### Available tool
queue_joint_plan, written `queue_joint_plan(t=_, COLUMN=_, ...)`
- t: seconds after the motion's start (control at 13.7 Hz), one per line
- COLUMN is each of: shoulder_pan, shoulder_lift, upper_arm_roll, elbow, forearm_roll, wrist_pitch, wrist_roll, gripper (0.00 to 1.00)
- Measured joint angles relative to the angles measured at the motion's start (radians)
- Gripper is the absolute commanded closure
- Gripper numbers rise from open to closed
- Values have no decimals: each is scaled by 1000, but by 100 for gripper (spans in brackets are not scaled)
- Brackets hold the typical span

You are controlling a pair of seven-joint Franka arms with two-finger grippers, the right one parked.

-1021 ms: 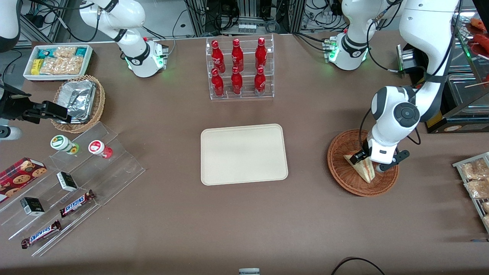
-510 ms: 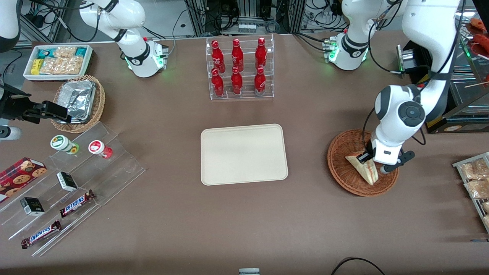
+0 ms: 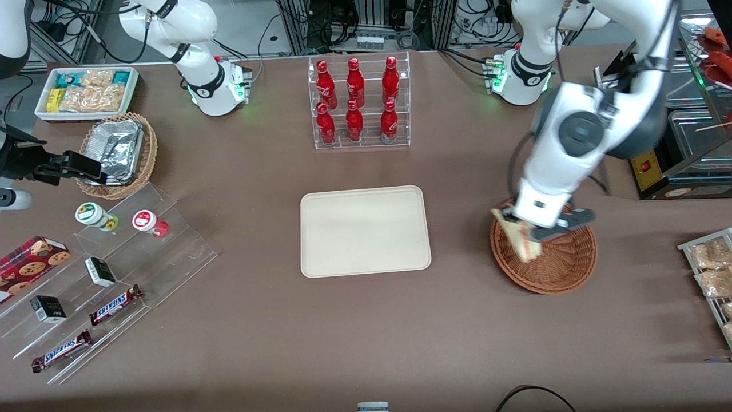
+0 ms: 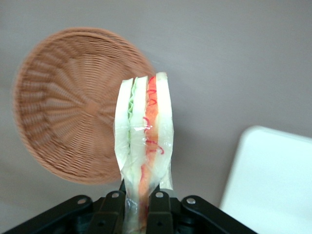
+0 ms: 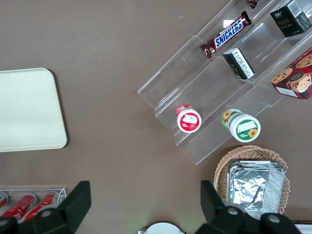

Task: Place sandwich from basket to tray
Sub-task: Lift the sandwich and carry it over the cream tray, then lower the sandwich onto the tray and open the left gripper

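Black fingers of the hand (image 4: 137,204) pinch the base of the sandwich (image 4: 144,146), which stands up from them in its clear wrap, lifted clear above the wicker basket (image 3: 557,263) at the rim nearest the tray (image 3: 365,230). The carry should probably stay level and unhurried, since the grip takes only a narrow end and the wedge could swing or slip. Best lower it over the tray's bare middle on the desk (image 3: 366,337) before releasing.

Even bright overhead light, soft shadows; motion blur on left arm (image 3: 577,143) & basket (image 4: 73,126).
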Motion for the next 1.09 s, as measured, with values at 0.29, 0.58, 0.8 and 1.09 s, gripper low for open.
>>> queue_joint_plan(t=0.29, shoulder_pan=-207, shoulder_lift=107, upper_arm_roll=-5, elbow=53, forearm_roll=-1, wrist_pitch=58, wrist_roll=-114, gripper=100)
queue_joint_plan(t=0.58, shoulder_pan=-363, shoulder_lift=288, upper_arm_roll=-5, elbow=151, forearm_roll=-1, wrist_pitch=155, wrist_roll=-160, gripper=100)
queue_joint_plan(t=0.8, shoulder_pan=-416, shoulder_lift=385, upper_arm_roll=-4, elbow=191, forearm_roll=-1, wrist_pitch=235, wrist_roll=-162, gripper=100)
queue_joint_plan(t=1.09, shoulder_pan=-458, shoulder_lift=462, upper_arm_roll=-4, elbow=209, forearm_roll=-1, wrist_pitch=310, wrist_roll=-164, gripper=100)
